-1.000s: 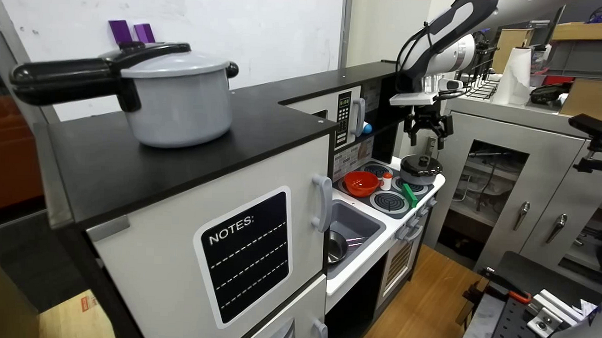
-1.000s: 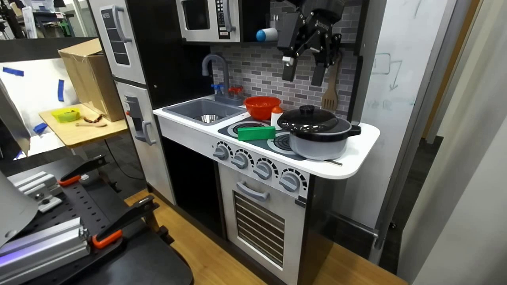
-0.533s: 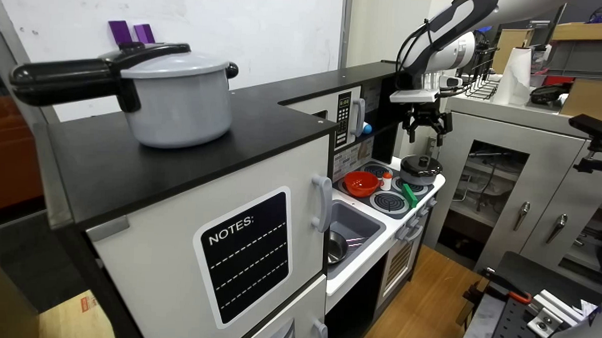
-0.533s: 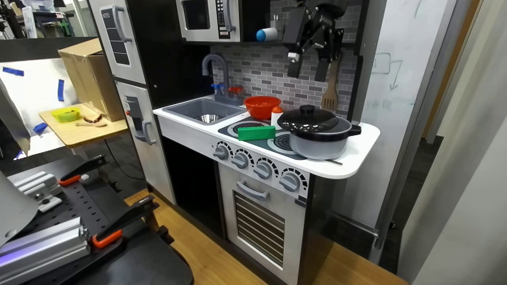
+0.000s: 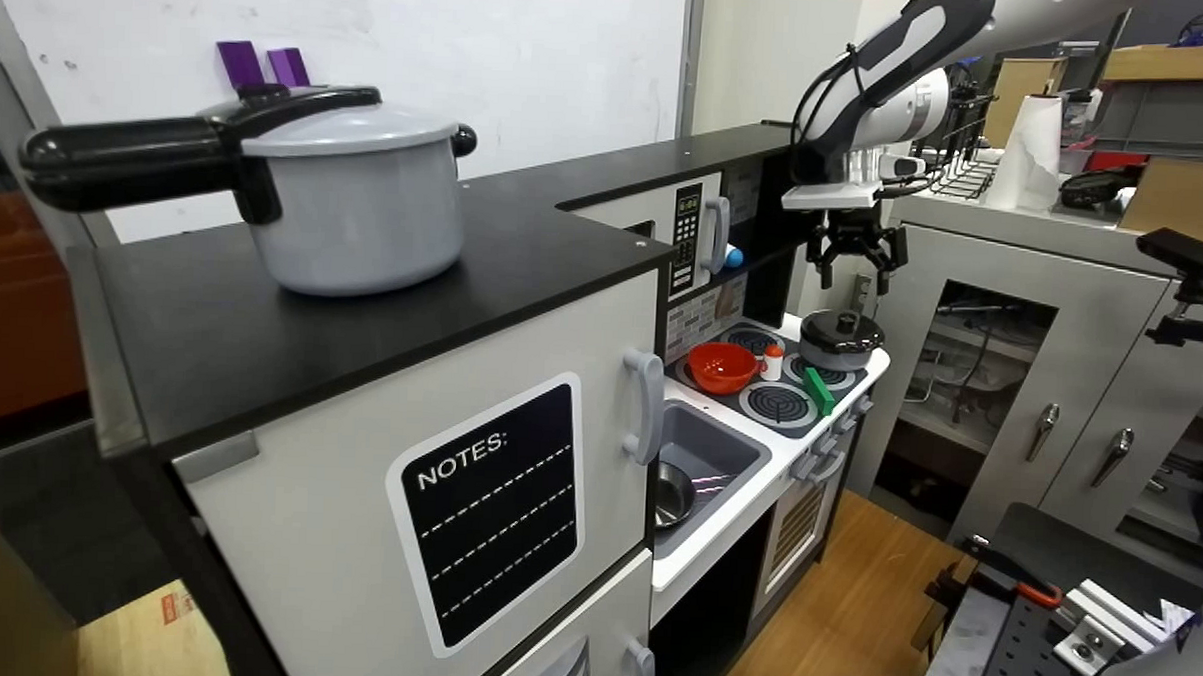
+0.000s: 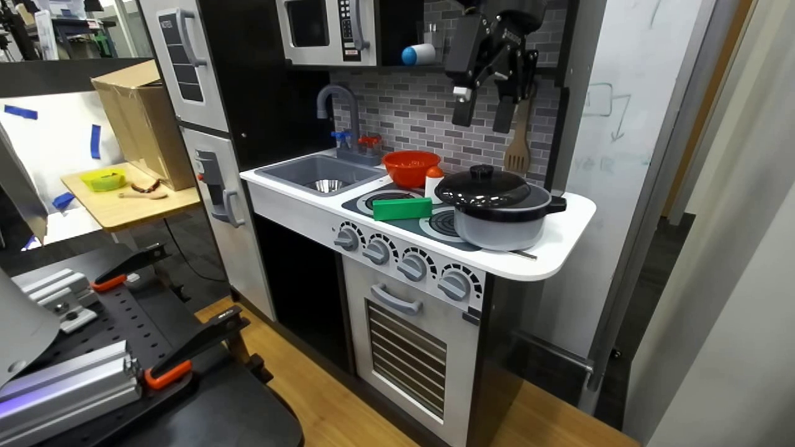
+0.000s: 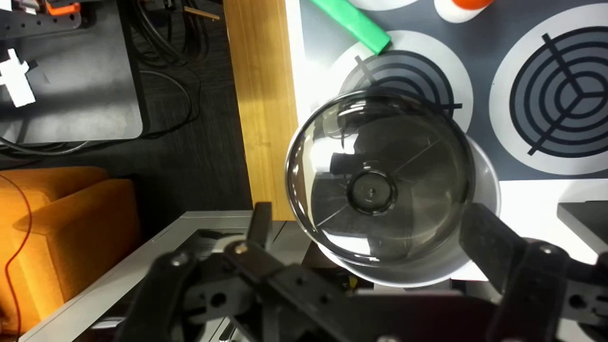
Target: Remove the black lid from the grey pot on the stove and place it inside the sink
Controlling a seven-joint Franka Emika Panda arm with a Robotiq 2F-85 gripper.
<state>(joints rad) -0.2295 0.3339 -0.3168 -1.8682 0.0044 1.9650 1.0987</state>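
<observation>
The black lid rests on the grey pot at the stove's end, and shows in an exterior view too. The lid sits off-centre; in the wrist view the lid leaves part of the pot's rim bare at the right and bottom. Its round knob is on top. My gripper is open and empty, fingers down, above the lid and apart from it. In the wrist view the fingers are spread wide. The grey sink is beyond the burners; it also shows in an exterior view.
A green block, a white shaker with orange top and a red bowl stand on the stove. A metal pan lies in the sink. A faucet rises behind it. A wooden spatula hangs behind the pot.
My gripper has shifted slightly to the right in an exterior view over the last second, staying open above the lid. The lid, pot and other objects have not moved.
</observation>
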